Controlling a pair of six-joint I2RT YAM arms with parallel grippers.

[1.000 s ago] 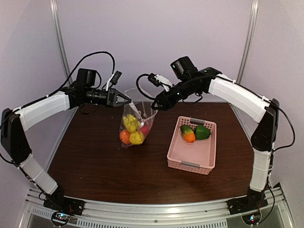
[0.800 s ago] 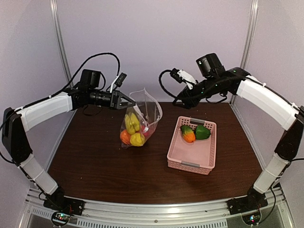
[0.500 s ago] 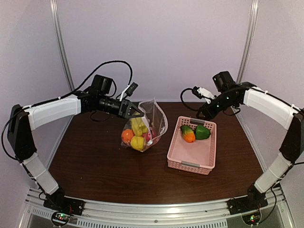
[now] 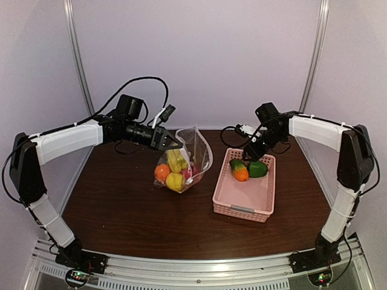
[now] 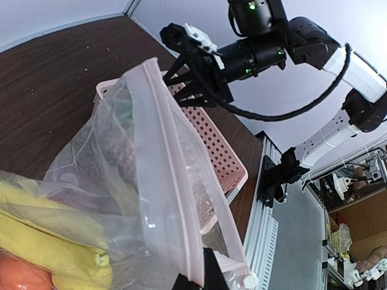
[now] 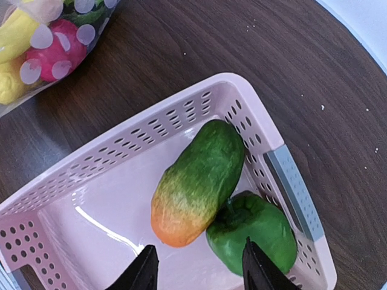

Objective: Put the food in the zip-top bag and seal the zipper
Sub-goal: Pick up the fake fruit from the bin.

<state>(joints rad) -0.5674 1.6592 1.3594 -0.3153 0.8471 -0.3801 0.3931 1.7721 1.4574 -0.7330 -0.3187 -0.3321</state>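
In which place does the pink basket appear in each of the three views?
Top external: the pink basket lies right of centre.
Left wrist: in the middle, partly hidden behind the zip-top bag.
Right wrist: it fills the lower half.
Shared landmark: the zip-top bag, beside the basket in all three.

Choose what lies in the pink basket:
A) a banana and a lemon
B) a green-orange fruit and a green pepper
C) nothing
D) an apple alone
B: the right wrist view shows a green-orange fruit lying against a green pepper inside the basket.
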